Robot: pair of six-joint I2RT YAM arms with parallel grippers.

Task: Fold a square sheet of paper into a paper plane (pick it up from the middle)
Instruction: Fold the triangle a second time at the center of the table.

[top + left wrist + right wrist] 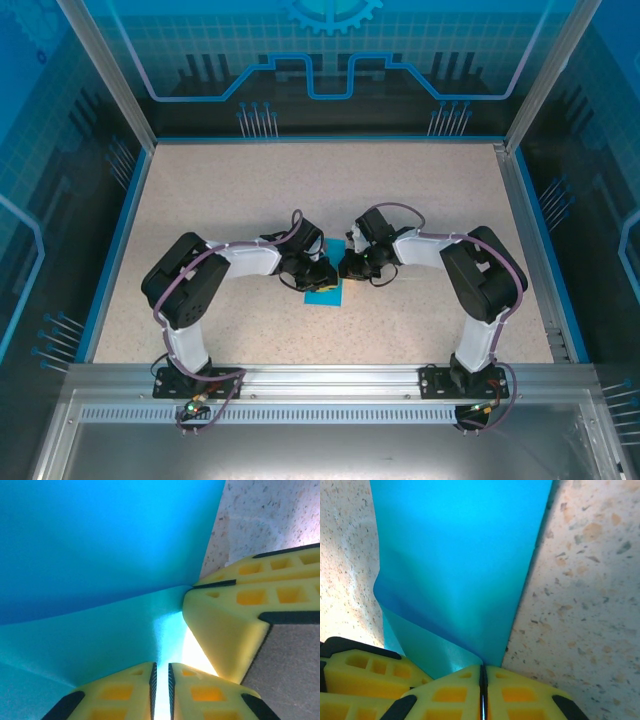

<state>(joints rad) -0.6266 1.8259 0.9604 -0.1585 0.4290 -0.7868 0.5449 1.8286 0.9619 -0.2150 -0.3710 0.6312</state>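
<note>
Centre of the counter: the right claw (pixel 482 692) is pinching the square sheet of paper (pixel 460 555), its yellow fingers (pixel 450 695) pressing together with the teal edge running into the seam between them. Just beside it, the left claw (pixel 161 692) is slightly open at the same sheet. Its fingers are drawn to a narrow slit, and pale paper is showing through the gap. From the overhead camera, the two claws are meeting nearly tip to tip above the paper, with both arms reaching in from either side.

Outward from the grip, the sheet is rising off the speckled counter (pixel 580 580) and bending over on itself. A soft fold line is running across it, with a darker panel above and a lighter one below. Part of the paper is lying on the counter under the claws, about midway across it.

As a judgement, the job is looking to be in its opening stage. The pick-up is done and a first fold is being shaped, but no crease is looking pressed sharp. Nothing like a pointed dart is showing. The remaining folds, and flattening each one down, appear to be ahead.
</note>
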